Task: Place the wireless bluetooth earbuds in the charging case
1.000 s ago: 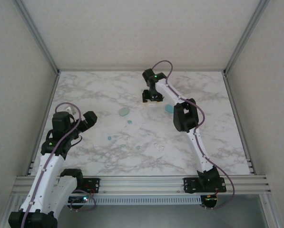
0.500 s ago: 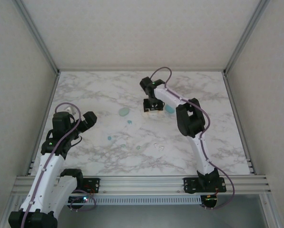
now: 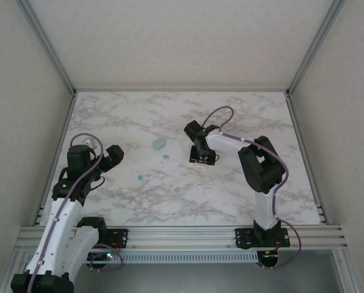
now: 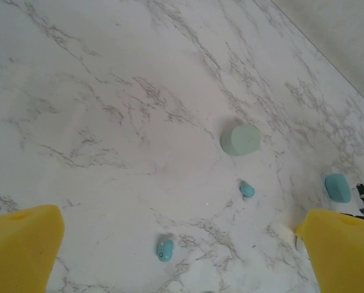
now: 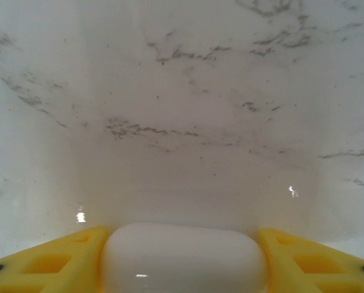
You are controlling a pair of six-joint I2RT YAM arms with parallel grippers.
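My right gripper (image 5: 185,268) is shut on a white oval charging case (image 5: 185,253), which sits between its yellow fingers (image 5: 47,262). From above, that gripper (image 3: 203,159) hangs over the middle of the marble table (image 3: 261,116). Teal earbuds lie loose at centre left (image 3: 166,157) (image 3: 140,177) (image 3: 177,190), and a pale one (image 3: 203,188) lies nearer the front. The left wrist view shows two teal earbuds (image 4: 247,190) (image 4: 164,249) ahead of my open left gripper (image 4: 182,268). That left gripper (image 3: 111,155) is at the left, with nothing in it.
A mint green oval case (image 3: 159,143) (image 4: 241,140) rests closed left of centre. A teal case (image 4: 338,186) lies farther right in the left wrist view. Aluminium frame rails (image 3: 169,233) run along the front edge, and walls enclose the other sides.
The right arm has drawn back from the far centre toward the front, carrying the white case. Its jaws have narrowed onto the case. The left arm has stayed still.
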